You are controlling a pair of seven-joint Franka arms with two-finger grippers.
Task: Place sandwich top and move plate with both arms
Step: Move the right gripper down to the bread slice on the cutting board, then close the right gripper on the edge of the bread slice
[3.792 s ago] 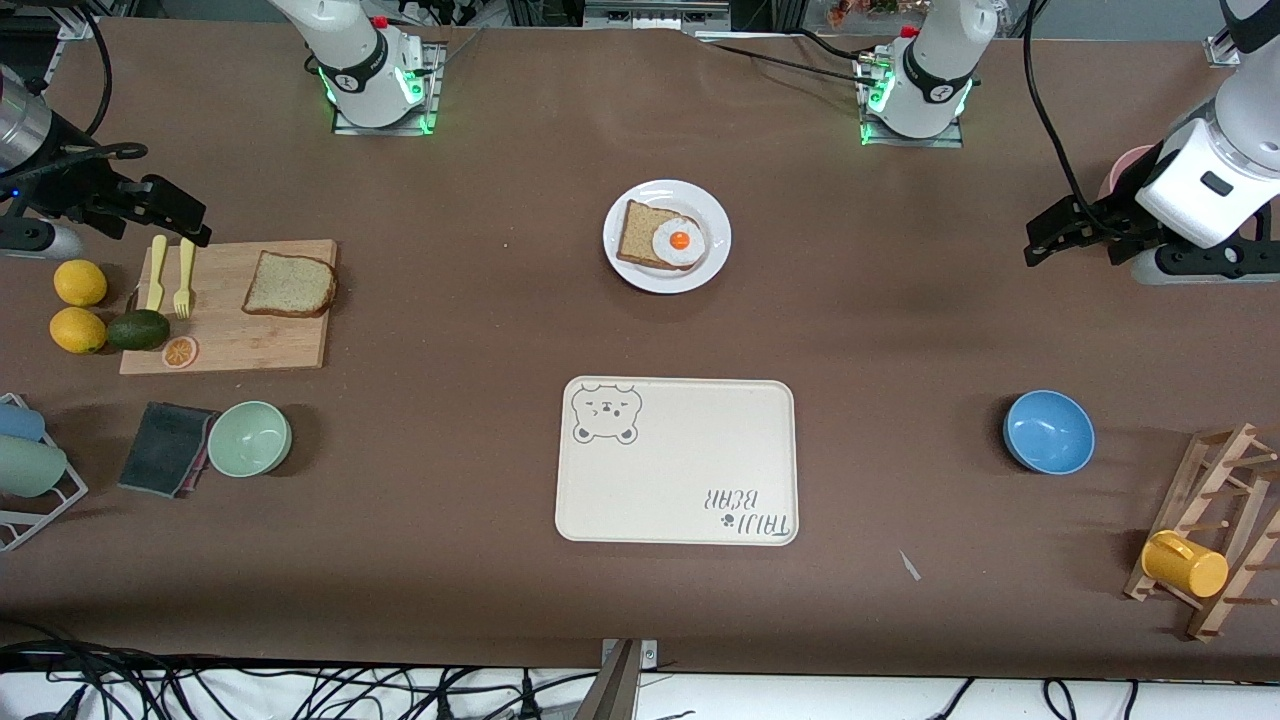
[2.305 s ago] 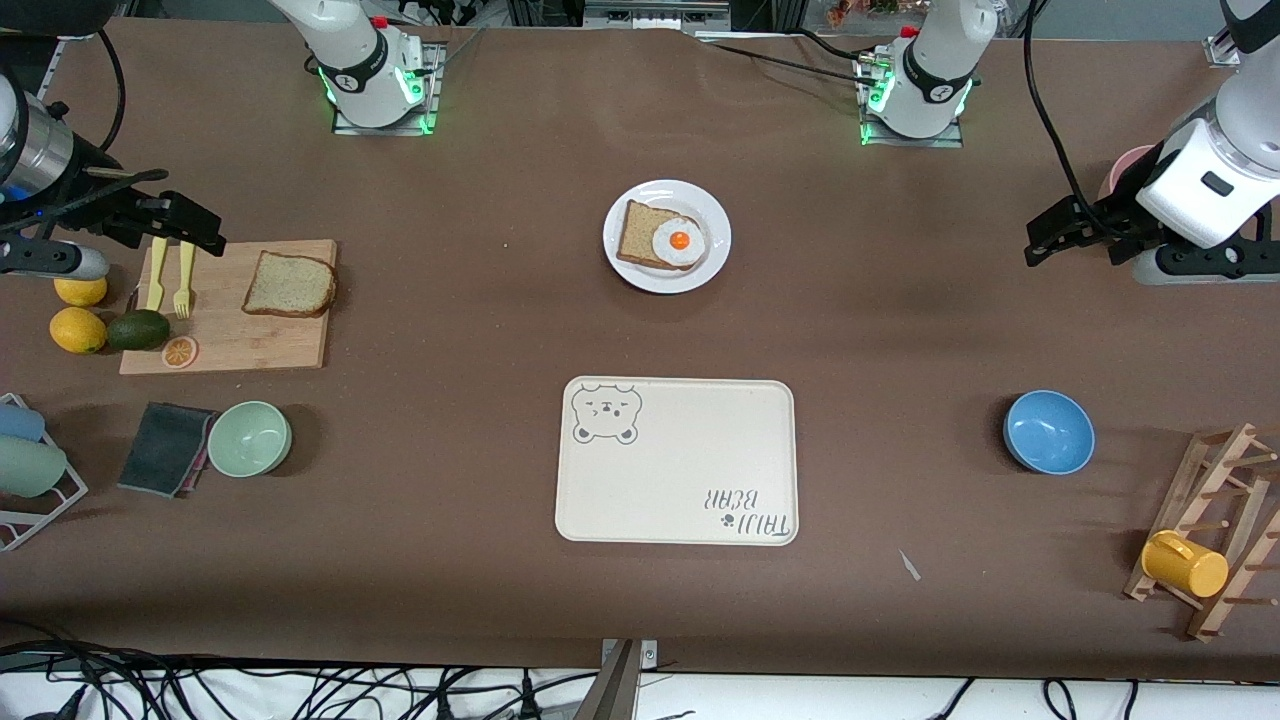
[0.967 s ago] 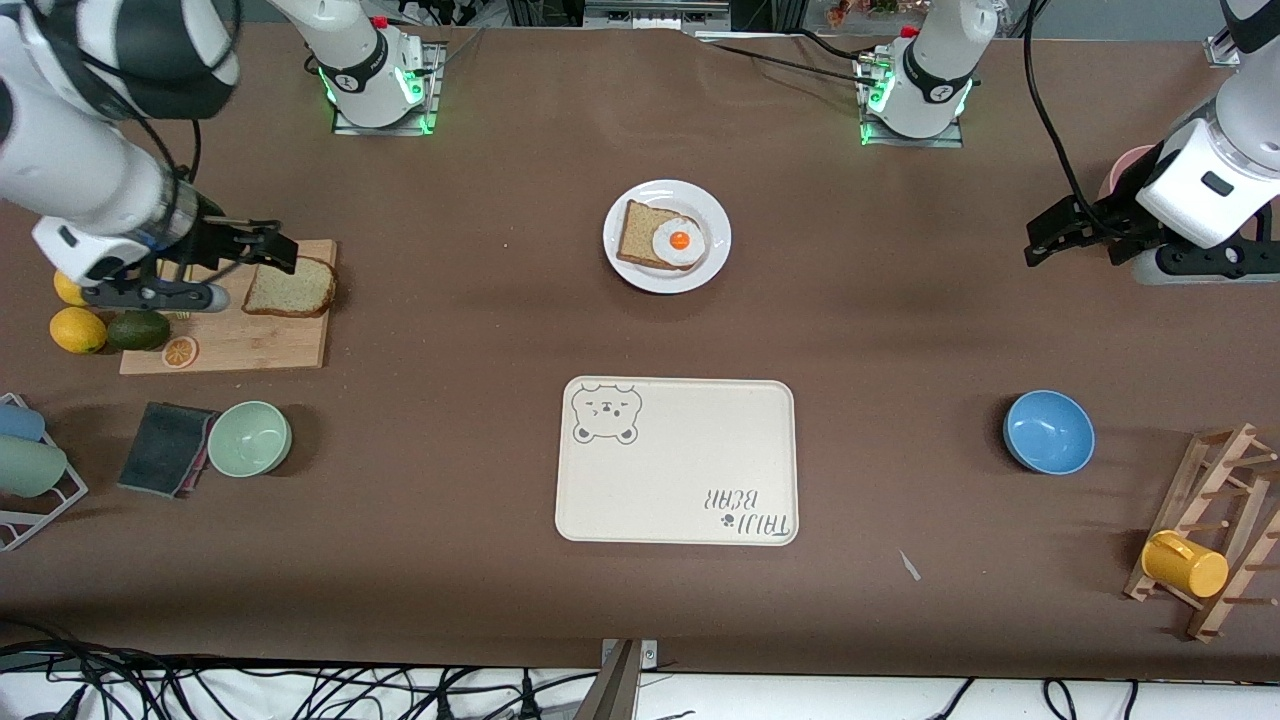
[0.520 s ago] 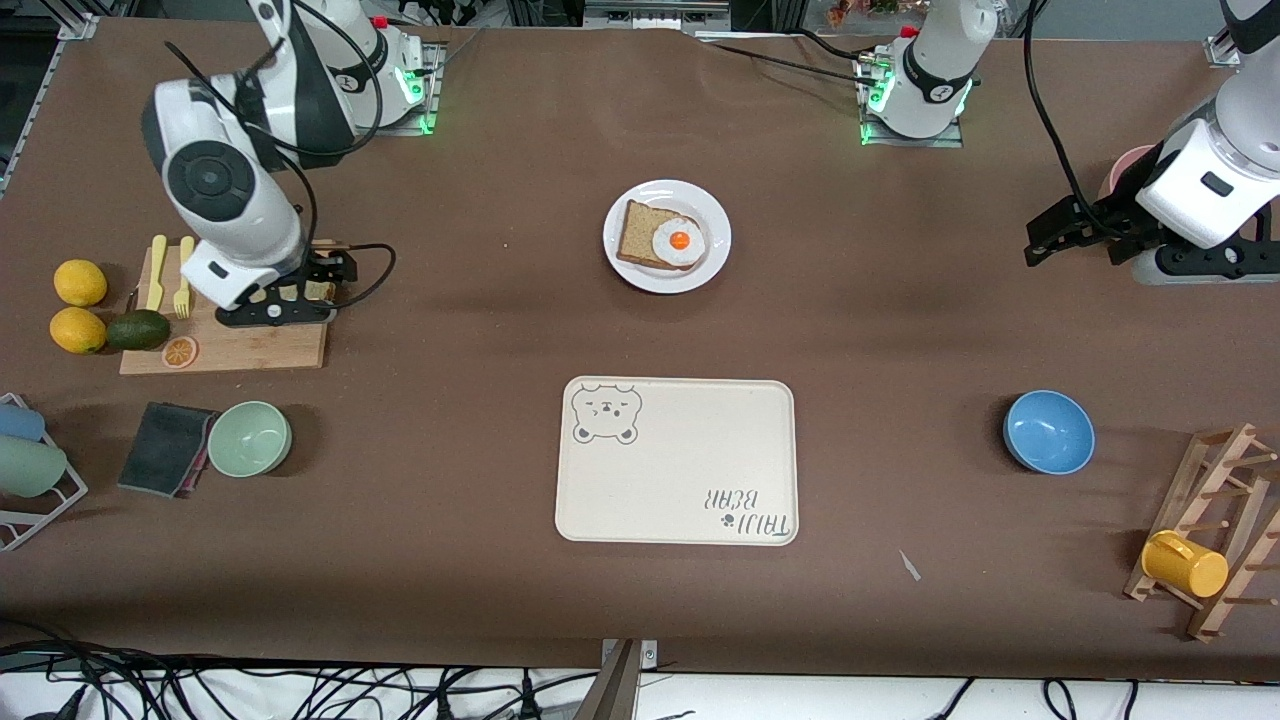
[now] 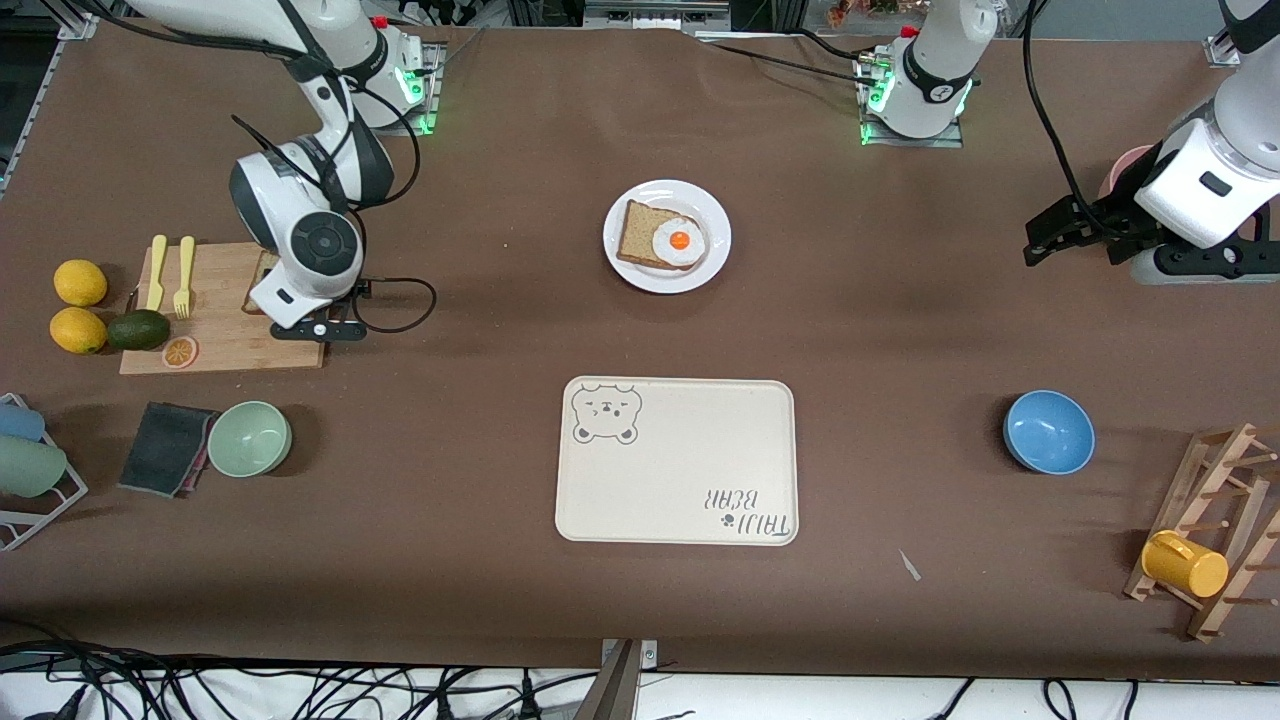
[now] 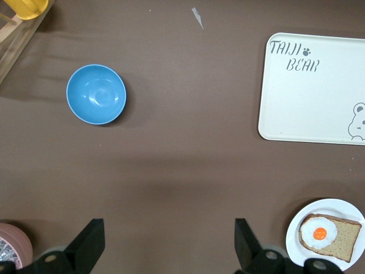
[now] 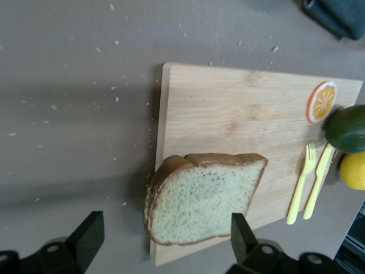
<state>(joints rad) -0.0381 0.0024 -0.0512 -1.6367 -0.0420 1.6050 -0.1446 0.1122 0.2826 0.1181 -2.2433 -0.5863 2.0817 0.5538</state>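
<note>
The bread (image 7: 202, 197) lies flat on the board (image 7: 239, 114) at the right arm's end of the bench, its rounded crust overhanging the board's edge. The right tool (image 7: 162, 237) is held directly over it, fingers spread wide, the slice seen between them in the right wrist view but not touched. In the front view the slice is almost wholly hidden under that arm's wrist. The slice's long axis appears to run roughly across the gap between the fingers, so a straight descent is judged to be what the grasp calls for.

The plate (image 5: 715, 215), bearing the egg slice (image 5: 660, 238), stands mid-bench, well apart from the board.

The left tool (image 6: 165, 245) waits, spread open and empty, at the left arm's end of the bench.
</note>
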